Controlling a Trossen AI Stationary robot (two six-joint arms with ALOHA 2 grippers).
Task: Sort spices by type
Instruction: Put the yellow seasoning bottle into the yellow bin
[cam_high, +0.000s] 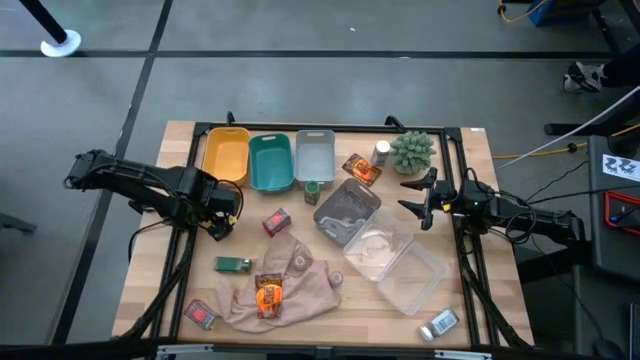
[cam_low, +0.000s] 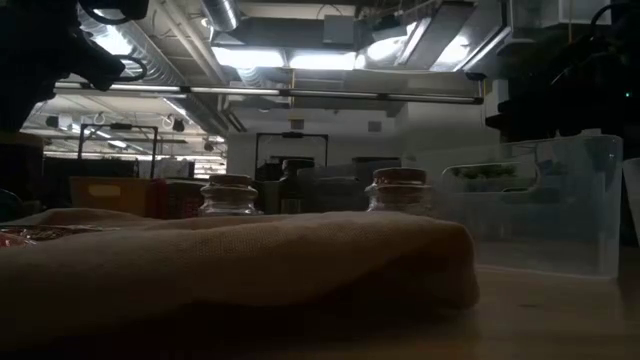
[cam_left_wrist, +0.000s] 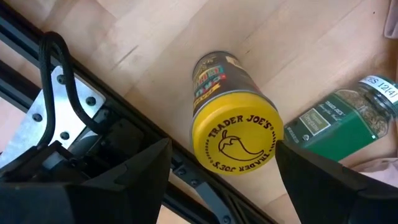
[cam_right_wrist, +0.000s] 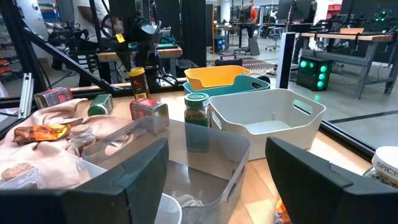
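The left gripper (cam_left_wrist: 224, 168) is at the left side of the table (cam_high: 450, 310), low above the wood, and its two fingers (cam_left_wrist: 118, 180) are spread wide with the yellow-capped jar (cam_left_wrist: 235, 138) between them; I cannot tell if a finger touches it. The jar stands upright, and just beside it lies a green spice jar (cam_left_wrist: 339, 118) on its side. The right gripper (cam_high: 422, 198) is at the right edge of the table, near the green spiky plant ball (cam_high: 412, 151), with its fingers also apart and holding nothing. At the back of the table stand three bins in a row: a yellow bin (cam_high: 226, 156), a teal bin (cam_high: 271, 162) and a pale grey bin (cam_high: 315, 157); the wrist view shows the pale one bare inside. A small green-capped jar (cam_high: 312, 192) stands in front of them. Two clear tubs (cam_high: 346, 211) are in the middle. On the beige cloth (cam_high: 300, 285) lies an orange-brown sachet (cam_high: 268, 295). A red packet (cam_high: 276, 222) lies between the left gripper and the tubs, another red packet (cam_high: 201, 314) near the front left corner.
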